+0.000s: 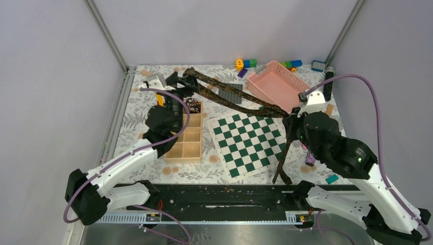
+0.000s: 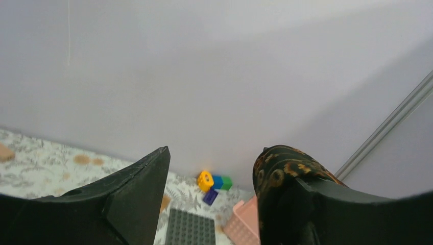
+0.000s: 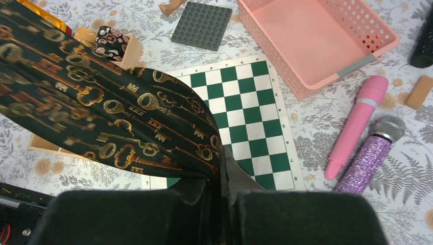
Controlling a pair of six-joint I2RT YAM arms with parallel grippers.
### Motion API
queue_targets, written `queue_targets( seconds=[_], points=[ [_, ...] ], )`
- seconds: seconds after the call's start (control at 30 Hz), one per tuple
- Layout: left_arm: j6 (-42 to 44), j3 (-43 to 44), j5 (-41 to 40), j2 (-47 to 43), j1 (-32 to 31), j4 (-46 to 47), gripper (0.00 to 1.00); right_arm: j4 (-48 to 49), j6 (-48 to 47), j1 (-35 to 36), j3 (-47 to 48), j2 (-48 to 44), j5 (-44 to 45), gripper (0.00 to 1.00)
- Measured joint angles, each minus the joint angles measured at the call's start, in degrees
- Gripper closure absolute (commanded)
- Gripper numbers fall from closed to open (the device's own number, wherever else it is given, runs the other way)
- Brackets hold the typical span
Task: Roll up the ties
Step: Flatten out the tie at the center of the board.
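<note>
Stretching beyond the far edge of the chessboard (image 1: pixel 250 143), the dark key-patterned tie (image 1: pixel 230 97) ran as a doubled band, its long axis slanting from past the board's far-left corner to its far-right corner. A loose tail hung down along the board's right edge. The right gripper (image 1: pixel 295 116), tipped down at that far-right corner, had its jaws pressed together on the cloth. The left gripper (image 1: pixel 176 79), raised past the far-left corner, stood spread, the tie's loop hooked over one jaw only.

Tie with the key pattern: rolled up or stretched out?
Stretched out, not rolled: the tie runs from the shut right fingers to the open left fingers, no coil.
</note>
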Motion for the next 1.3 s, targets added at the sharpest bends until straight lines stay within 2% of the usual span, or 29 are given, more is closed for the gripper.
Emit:
queue_targets(
  seconds=[0.13, 0.27, 0.47, 0.57, 0.67, 0.73, 0.8, 0.97, 1.1, 1.2, 1.3],
  points=[
    [0.0, 7.3, 4.1, -1.6, 2.7, -5.2, 0.32, 4.6, 1.4, 0.0, -4.8, -0.4, -0.5, 1.0],
    [0.0, 14.3, 8.0, -1.5, 3.9, -9.7, 0.38, 10.3, 2.2, 0.1, -9.3, -0.3, -2.9, 1.0],
    [0.7, 27.6, 15.7, 1.9, 4.3, -15.8, 0.65, 20.2, 1.9, 0.3, -14.2, 2.3, -9.1, 1.0],
    [0.0, 32.0, 19.6, 3.7, 4.5, -17.6, 0.82, 24.9, 1.0, 0.3, -15.7, 4.3, -12.4, 1.0],
    [-0.9, 35.7, 23.8, 5.2, 4.7, -19.1, 0.92, 28.6, -0.2, 0.3, -16.6, 6.0, -15.8, 0.89],
    [-1.2, 38.9, 27.0, 6.4, 4.9, -20.7, 0.96, 30.4, -1.2, 0.3, -16.6, 7.3, -18.1, 0.76],
    [-1.5, 42.4, 29.9, 7.8, 5.1, -22.5, 1.0, 31.5, -2.3, 0.3, -16.5, 8.3, -20.6, 0.59],
    [-2.2, 58.2, 38.6, 13.1, 5.4, -28.1, 1.0, 31.2, -5.3, 0.3, -14.4, 8.8, -25.2, 0.28],
    [-3.7, 72.4, 45.1, 17.8, 5.4, -32.5, 1.0, 31.1, -8.8, 0.3, -9.5, 7.2, -28.1, 0.2],
    [-5.5, 81.2, 49.8, 21.1, 5.5, -36.1, 1.0, 30.9, -12.0, 0.3, -4.3, 5.0, -30.8, 0.18],
    [-7.6, 85.8, 53.9, 23.2, 5.6, -38.6, 1.0, 30.2, -14.7, 0.3, 0.9, 3.7, -31.9, 0.18]
  ],
)
